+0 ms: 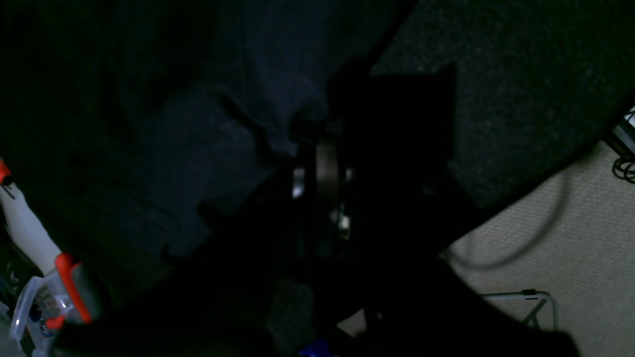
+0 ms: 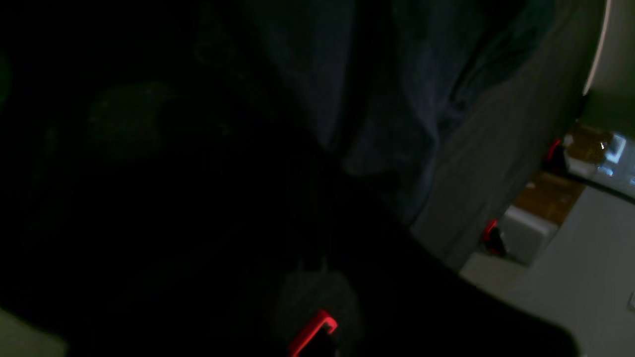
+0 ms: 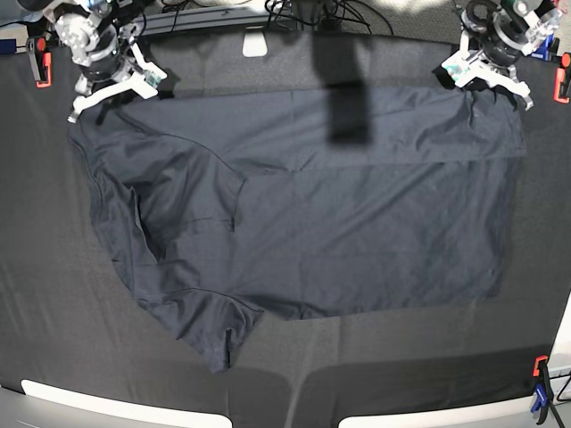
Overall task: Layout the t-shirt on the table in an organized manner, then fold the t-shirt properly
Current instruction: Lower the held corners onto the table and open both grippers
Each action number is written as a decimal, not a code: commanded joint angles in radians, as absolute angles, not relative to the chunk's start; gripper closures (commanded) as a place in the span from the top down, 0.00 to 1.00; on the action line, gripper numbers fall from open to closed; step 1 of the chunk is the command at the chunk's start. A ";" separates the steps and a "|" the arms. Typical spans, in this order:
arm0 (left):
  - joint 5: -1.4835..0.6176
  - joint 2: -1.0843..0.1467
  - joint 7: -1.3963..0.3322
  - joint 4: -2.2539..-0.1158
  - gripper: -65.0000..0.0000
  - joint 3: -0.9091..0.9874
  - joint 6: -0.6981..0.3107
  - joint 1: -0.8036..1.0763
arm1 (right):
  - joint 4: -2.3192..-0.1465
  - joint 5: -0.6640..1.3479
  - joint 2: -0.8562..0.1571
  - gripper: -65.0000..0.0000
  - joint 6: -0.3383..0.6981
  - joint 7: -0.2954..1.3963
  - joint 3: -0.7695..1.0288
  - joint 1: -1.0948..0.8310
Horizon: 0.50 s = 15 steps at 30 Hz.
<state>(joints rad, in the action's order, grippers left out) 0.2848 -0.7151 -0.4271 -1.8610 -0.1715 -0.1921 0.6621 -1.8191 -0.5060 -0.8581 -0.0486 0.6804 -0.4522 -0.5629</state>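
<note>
The t-shirt [image 3: 303, 214], dark navy and thin, lies spread wide across the middle of the table [image 3: 53, 339], which is draped in matte black cloth. Its top edge is folded over into a long band toward 12 o'clock. A sleeve trails to 7 o'clock, and the fabric is rumpled at 9 o'clock.

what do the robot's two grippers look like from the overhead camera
Both are alike: the left gripper and right gripper have white plastic fingers on grey, silvery round metal bodies with black parts. Dark cables trail behind them along the table's far edge.
</note>
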 commanded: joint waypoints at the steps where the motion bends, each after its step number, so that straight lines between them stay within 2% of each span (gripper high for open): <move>1: 0.286 -0.729 -0.418 -1.879 0.00 -0.167 -0.186 0.665 | -1.831 -0.558 -0.873 0.00 -0.098 0.685 -0.445 -0.560; 5: 0.286 -0.729 -0.418 -1.879 0.00 -0.167 -0.186 0.665 | -1.843 -0.673 -0.874 0.00 -0.121 0.722 -0.445 -0.589; 15: 0.287 -0.730 -0.472 -1.879 0.00 -0.167 -0.186 0.673 | -1.940 -0.749 -0.881 0.00 -0.168 0.865 -0.445 -0.823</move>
<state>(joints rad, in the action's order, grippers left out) 0.2859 -0.7151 -0.4725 -1.8618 -0.1711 -0.1913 0.6659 -1.9232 -0.7330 -0.8646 -0.1417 0.8635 -0.4515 -0.8158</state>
